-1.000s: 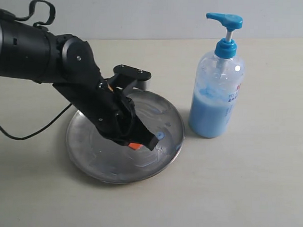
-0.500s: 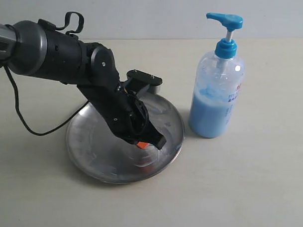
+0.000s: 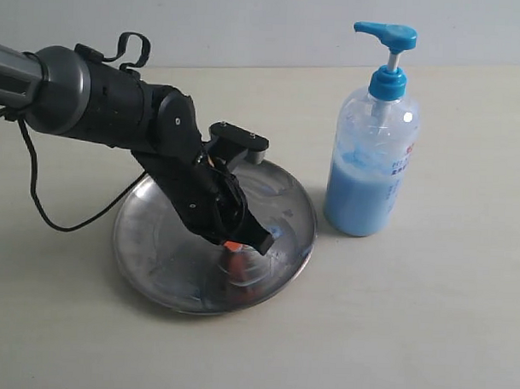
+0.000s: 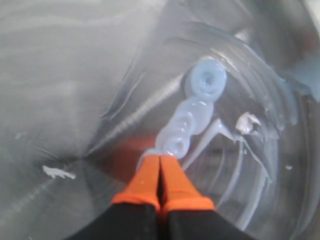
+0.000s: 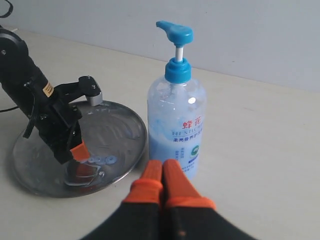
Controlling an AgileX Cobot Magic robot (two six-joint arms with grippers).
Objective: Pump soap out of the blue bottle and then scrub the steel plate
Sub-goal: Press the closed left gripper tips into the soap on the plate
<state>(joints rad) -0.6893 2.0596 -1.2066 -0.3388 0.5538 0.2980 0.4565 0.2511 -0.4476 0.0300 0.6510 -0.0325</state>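
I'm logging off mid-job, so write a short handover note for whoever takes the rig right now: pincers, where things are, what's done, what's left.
Left pincer: shut, holding nothing, tips low on the steel plate at the edge of the soap blob.
Right pincer: shut, empty, off the plate, pointing toward the blue bottle.
The bottle stands upright on the table beside the plate, roughly half full.
Done: soap is on the plate, with smear streaks around it.
Left: scrub the plate; most of the blob looks unspread.
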